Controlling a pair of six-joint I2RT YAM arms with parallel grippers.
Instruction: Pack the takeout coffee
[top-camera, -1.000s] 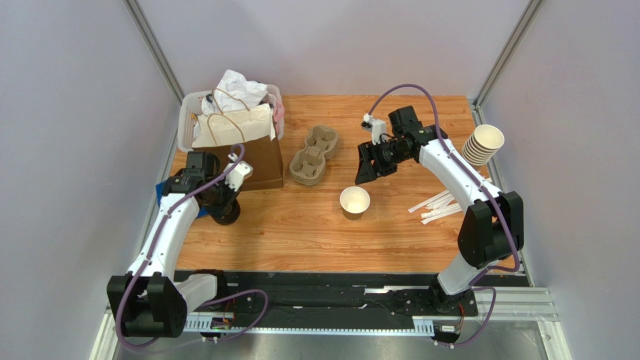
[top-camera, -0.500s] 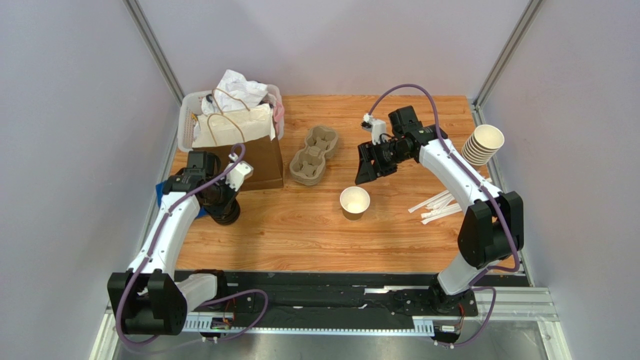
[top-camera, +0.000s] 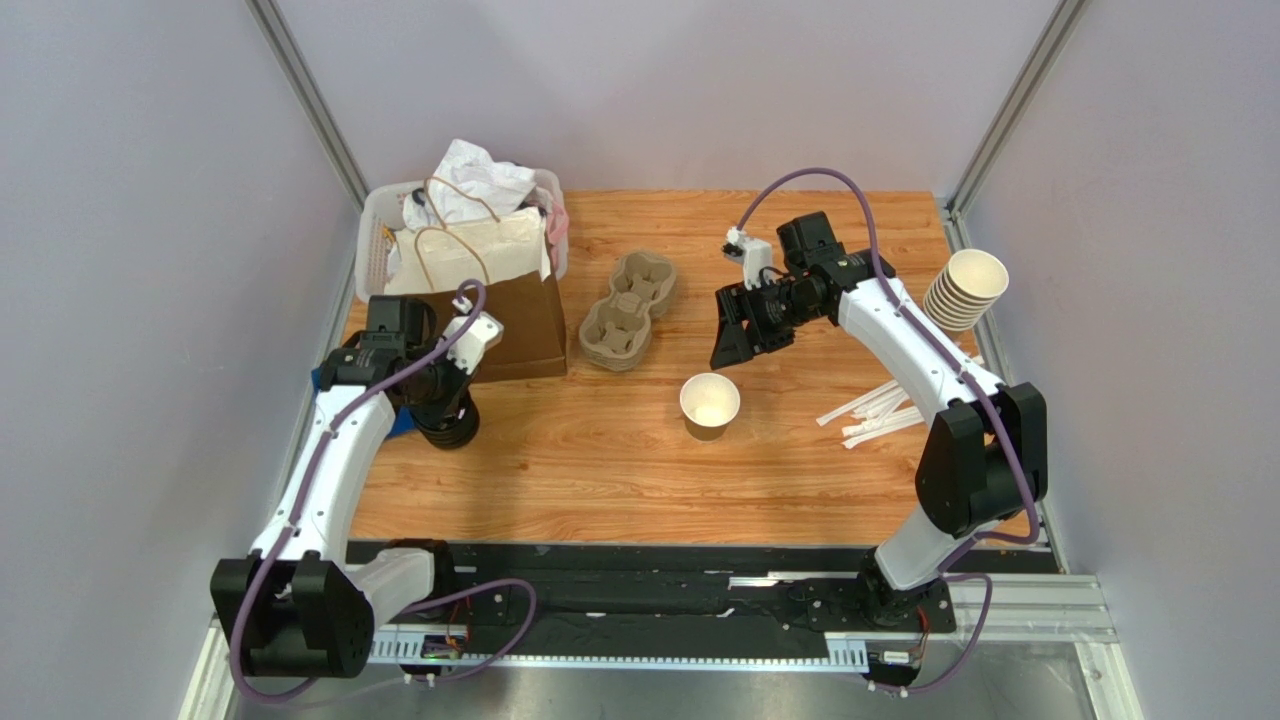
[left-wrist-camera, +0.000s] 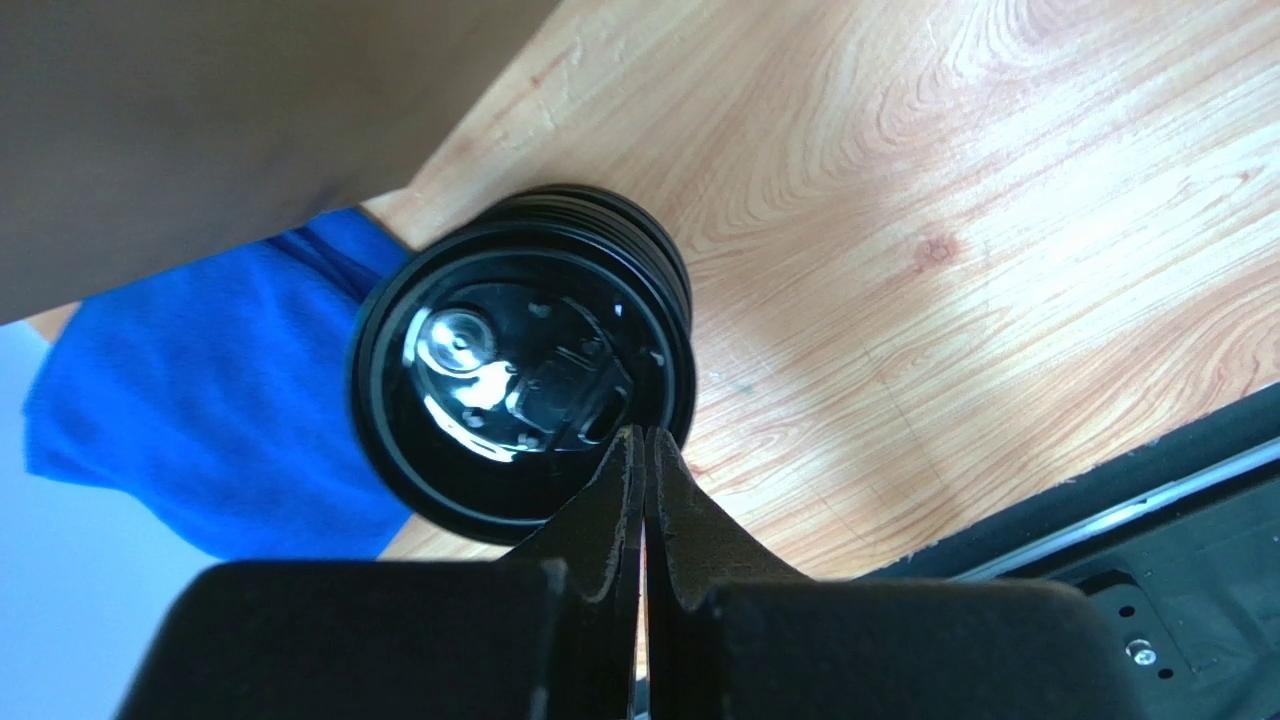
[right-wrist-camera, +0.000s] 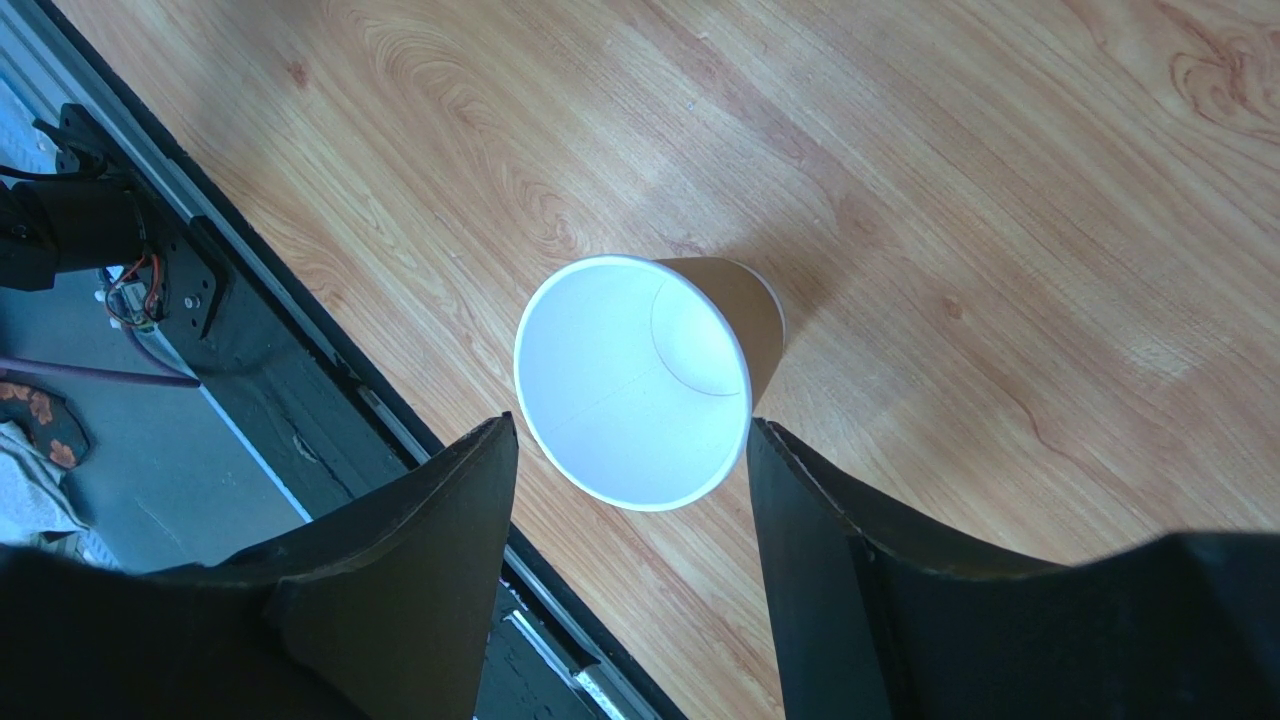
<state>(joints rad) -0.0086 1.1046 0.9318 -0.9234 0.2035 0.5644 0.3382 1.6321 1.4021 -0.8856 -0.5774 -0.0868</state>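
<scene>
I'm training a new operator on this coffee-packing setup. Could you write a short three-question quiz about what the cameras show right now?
1. True or false: the paper cup on the table already has a lid on.
2. The left gripper has its tips at: A the cup carrier; B the stack of black lids; C the straws.
3. Fill in: the right gripper above the cup is ___.
Key: 1 false; 2 B; 3 open.

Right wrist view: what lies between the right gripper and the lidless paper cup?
Nothing. The open right gripper frames the paper cup with a clear gap, only bare wooden table around it, as the right wrist view shows.
</scene>
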